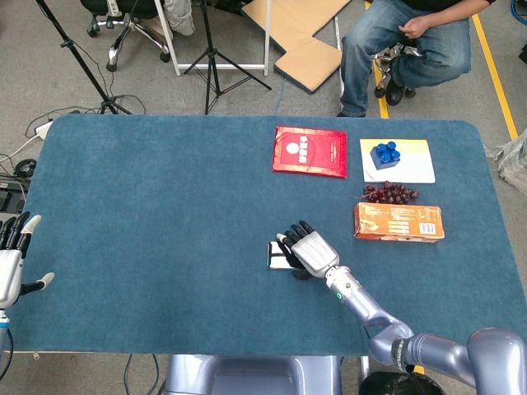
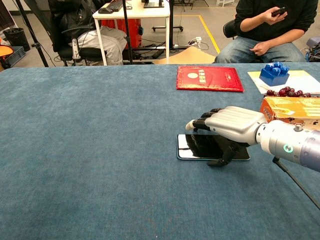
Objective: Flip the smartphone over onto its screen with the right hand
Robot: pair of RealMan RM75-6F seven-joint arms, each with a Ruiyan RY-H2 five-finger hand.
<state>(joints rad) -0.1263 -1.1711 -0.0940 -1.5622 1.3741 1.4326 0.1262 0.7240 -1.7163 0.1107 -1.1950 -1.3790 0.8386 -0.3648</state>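
Blue carpet-like cloth covers the long table [image 1: 165, 206], with a studio floor, tripods and a seated person beyond its far edge. From the head view, the slim black glass-faced smartphone [image 1: 280, 256] lies flat near the table's middle, nearer the robot's side. The silver right hand [image 1: 309, 251] is over the phone's right part, palm down with fingers close together, so only the left end of the phone shows. The flip looks not yet begun: the phone lies level on the cloth. Well apart at the left table edge, the white left hand [image 1: 10, 267] hangs with fingers apart and nothing in it. Farther back sit a red rectangular envelope [image 1: 310, 151], a blue toy brick [image 1: 384, 155] on a white sheet, a bunch of dark grapes [image 1: 390, 193] and an orange carton [image 1: 398, 222].

From the chest view, the smartphone [image 2: 192, 147] lies with its glossy screen up, mirroring the fingers. The right hand [image 2: 227, 127] hovers low across it, fingers extended and slightly curled, while the thumb [image 2: 223, 156] reaches down to the phone's near edge. Whether it is actually hooked under that edge I cannot tell, nor whether the fingertips press the glass. Lifting an edge, turning and laying the phone face down all remain. The left hand does not appear here.
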